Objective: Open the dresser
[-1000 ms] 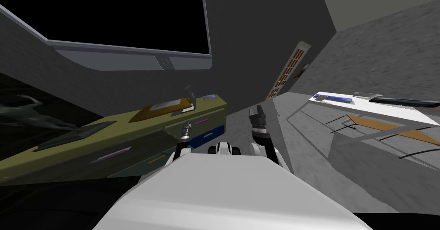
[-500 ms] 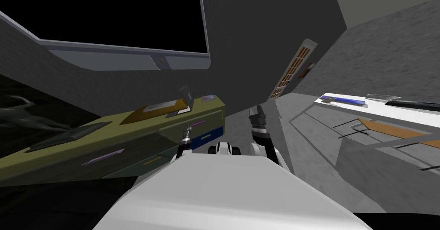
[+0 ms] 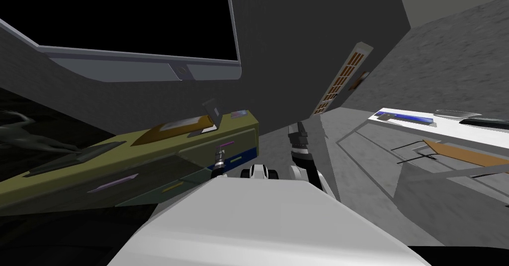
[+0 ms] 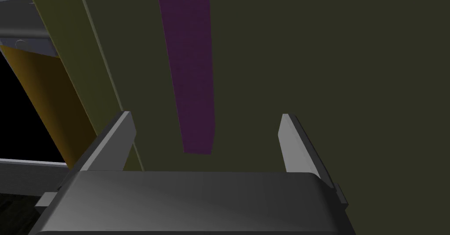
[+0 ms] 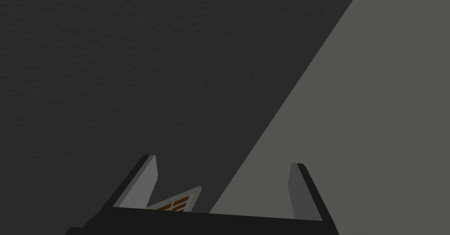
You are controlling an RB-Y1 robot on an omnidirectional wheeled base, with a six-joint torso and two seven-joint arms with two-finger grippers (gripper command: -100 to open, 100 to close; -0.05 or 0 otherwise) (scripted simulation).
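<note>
Head view: olive dresser (image 3: 246,129) low on left. Left gripper (image 3: 219,153) right at its front, by purple handle (image 3: 227,143). Right gripper (image 3: 297,129) up, well apart from dresser.

Left wrist view: fingers (image 4: 118,135) spread wide, handle end between them, nothing gripped.

Right wrist view: fingers (image 5: 145,179) open, empty.

Dim, flat light throughout, murkiest on the front of the dresser (image 3: 159,167); the floor (image 3: 358,188) on the right is paler. Walls splay and slant towards the corners.
</note>
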